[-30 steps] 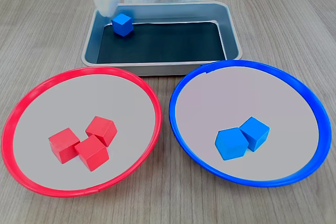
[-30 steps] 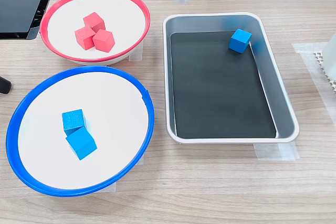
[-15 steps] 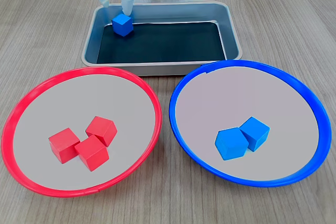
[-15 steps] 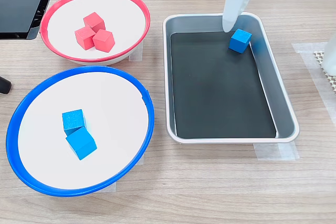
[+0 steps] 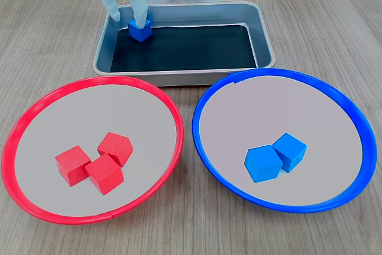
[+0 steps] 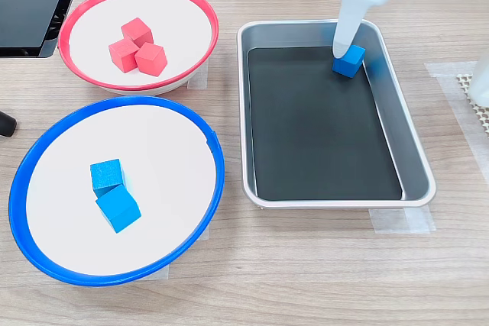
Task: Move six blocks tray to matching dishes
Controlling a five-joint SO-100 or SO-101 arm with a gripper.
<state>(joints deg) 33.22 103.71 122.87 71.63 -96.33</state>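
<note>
red blocks [image 5: 95, 162]: three, clustered in red-rimmed dish [image 5: 36, 106]
blue blocks [image 5: 276, 154]: two touching in blue-rimmed dish [image 5: 334, 97]
last blue block [image 5: 140, 30]: tray [image 5: 262, 40] corner

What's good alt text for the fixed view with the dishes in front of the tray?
White gripper reaches for the last blue block in the silver tray. In front, a red-rimmed dish holds three red blocks; a blue-rimmed dish holds two blue ones.

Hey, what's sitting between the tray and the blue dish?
Nothing: in a fixed view, only bare wooden table separates the tray from the blue dish.
</note>
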